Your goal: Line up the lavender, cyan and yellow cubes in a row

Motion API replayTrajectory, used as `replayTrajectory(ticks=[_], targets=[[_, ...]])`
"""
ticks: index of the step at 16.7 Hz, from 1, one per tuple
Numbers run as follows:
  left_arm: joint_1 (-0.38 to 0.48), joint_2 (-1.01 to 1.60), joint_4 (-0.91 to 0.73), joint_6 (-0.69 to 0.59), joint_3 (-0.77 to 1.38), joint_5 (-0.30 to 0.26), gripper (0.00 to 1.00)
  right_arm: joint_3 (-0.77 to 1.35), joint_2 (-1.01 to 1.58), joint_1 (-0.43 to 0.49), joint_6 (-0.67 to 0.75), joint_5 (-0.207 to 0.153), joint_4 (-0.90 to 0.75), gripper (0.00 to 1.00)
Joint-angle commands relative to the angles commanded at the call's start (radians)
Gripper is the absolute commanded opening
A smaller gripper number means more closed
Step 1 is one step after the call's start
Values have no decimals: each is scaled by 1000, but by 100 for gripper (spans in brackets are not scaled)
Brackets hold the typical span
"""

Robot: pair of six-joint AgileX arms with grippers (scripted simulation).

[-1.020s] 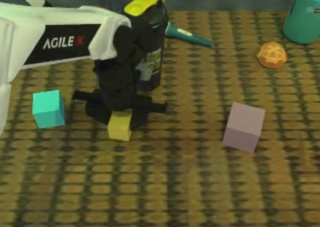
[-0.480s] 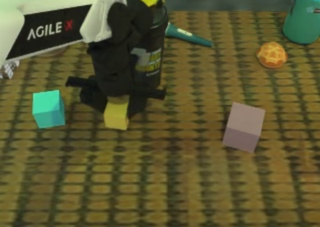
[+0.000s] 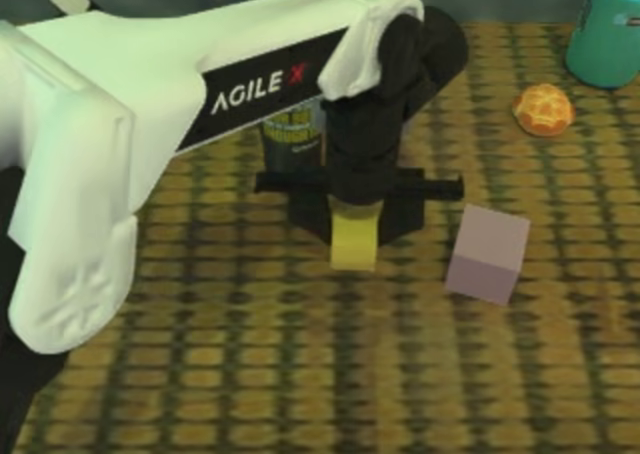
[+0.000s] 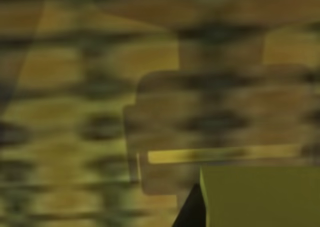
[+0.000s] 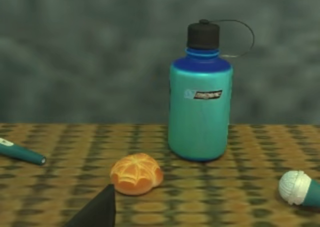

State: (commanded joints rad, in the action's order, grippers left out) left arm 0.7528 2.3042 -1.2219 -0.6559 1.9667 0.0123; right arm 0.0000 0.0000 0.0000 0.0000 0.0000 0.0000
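Observation:
My left gripper [image 3: 354,224] is shut on the small yellow cube [image 3: 354,250] and holds it near the middle of the table, left of the lavender cube [image 3: 488,254]. A gap of mat separates the two cubes. In the left wrist view the yellow cube [image 4: 260,197] fills the lower corner, with one dark finger [image 4: 192,214] against its side and its shadow on the mat below. The cyan cube is hidden under the left arm's white body. My right arm is outside the top view; its wrist view shows only one dark fingertip [image 5: 97,212].
A dark bottle [image 3: 290,144] stands just behind the left gripper. A teal bottle [image 3: 610,29] is at the back right, with an orange bun [image 3: 543,109] in front of it. The right wrist view also shows a teal pen [image 5: 20,153] and a white-headed item [image 5: 299,187].
The left arm has carried the yellow cube to the right, from beside the cyan cube to near the lavender cube. The arm now covers the cyan cube.

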Motion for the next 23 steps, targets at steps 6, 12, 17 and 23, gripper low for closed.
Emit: replayTrajectory(ticks=[6, 12, 17, 23], targets=[[186, 116, -120, -267, 249, 4, 0, 0, 0, 0, 0, 0, 0, 100], [190, 116, -118, -273, 252, 4, 0, 0, 0, 0, 0, 0, 0, 100], [190, 132, 34, -277, 118, 4, 0, 0, 0, 0, 0, 0, 0, 100], [196, 147, 132, -278, 28, 4, 0, 0, 0, 0, 0, 0, 0, 100]])
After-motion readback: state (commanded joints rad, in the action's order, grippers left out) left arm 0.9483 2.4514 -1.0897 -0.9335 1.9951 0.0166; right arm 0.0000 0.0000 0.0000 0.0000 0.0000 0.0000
